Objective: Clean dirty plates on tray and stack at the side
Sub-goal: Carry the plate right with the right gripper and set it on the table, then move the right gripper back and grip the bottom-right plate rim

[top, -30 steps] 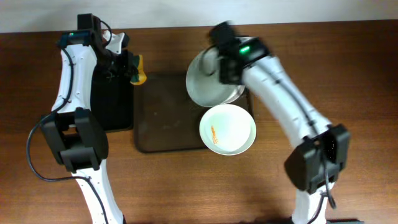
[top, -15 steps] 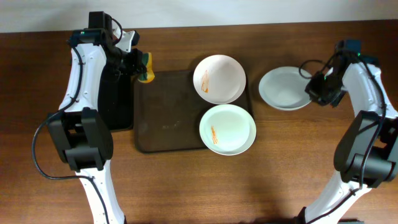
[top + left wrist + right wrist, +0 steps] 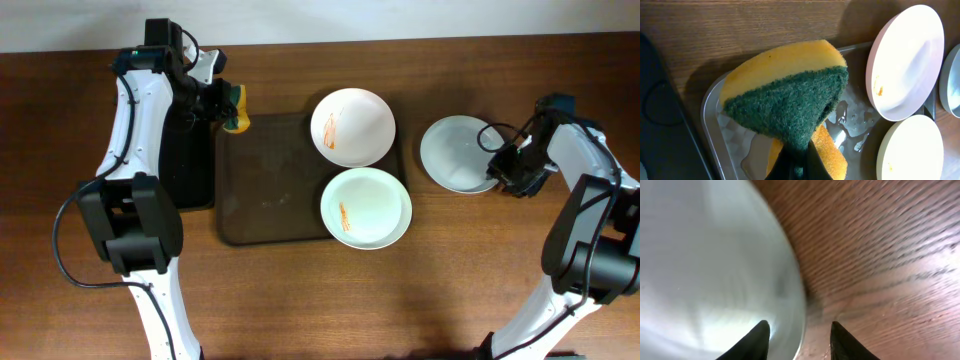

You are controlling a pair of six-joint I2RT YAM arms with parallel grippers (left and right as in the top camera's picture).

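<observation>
While your left gripper [image 3: 796, 159] pinched a yellow-and-green sponge [image 3: 790, 95] over the far left corner of the dark brown tray [image 3: 270, 190], two of the white plates sat along the tray's right side. The far plate [image 3: 352, 127] carried an orange-brown smear left of its middle, and the near plate [image 3: 366, 207] showed a smaller orange streak; their rims were just beside each other. You could see wet patches on the tray under the sponge. A smaller black tray [image 3: 185, 165] lay touching the brown one on its left. The third plate [image 3: 458, 153] rested on the wooden table [image 3: 300, 300] to the right, apart from the tray, with no smear showing. Your right gripper [image 3: 799, 337] was at that plate's right rim, its fingers [image 3: 758, 339] spread, one over the plate and one over the table.
</observation>
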